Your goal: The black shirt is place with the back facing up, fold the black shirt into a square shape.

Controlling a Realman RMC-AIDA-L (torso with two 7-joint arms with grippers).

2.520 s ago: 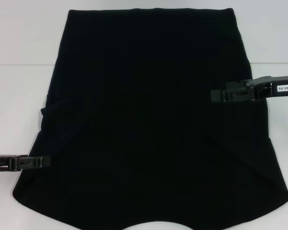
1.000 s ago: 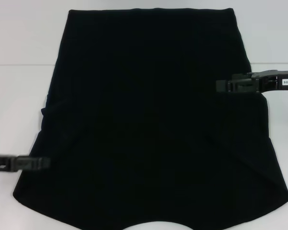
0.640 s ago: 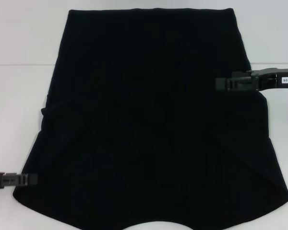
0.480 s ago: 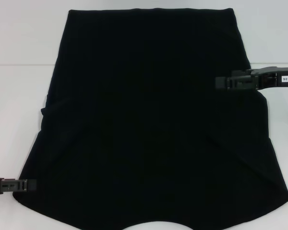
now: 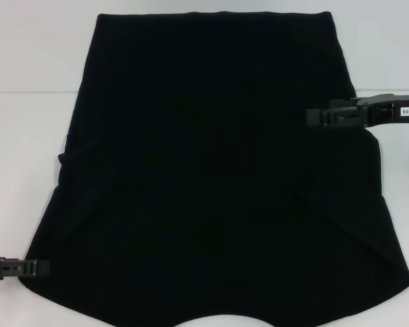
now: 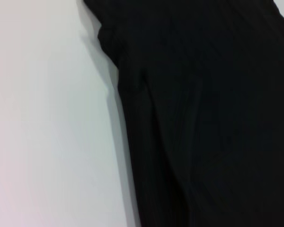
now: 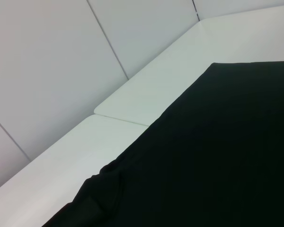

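Surface: white tabletop (image 5: pixel 27 150) with a seam line across it, pale panelled wall behind in the right wrist view.
Shirt: large soft plain black fabric shirt (image 5: pixel 211 177) lies flat, fills the middle of the table, widens toward 6 o'clock; no lettering shows.
Crease: small bunched tuck on the shirt's edge at 9 o'clock (image 5: pixel 65 153).
Left gripper: black left gripper (image 5: pixel 37 268) low at 8 o'clock, tip just at the shirt's lower corner; can't tell if fingers are spread or pinched.
Right gripper: black right gripper (image 5: pixel 317 117) at 2–3 o'clock, tip over the shirt's side edge; finger state can't tell either.
Risk 1: grippers sit at uneven heights along the sides, likely a skewed fold, not square.
Risk 2: thin fabric, a pinch may catch one layer only or slip off.
Risk 3: 9 o'clock tuck could get folded in, leaving a lump.
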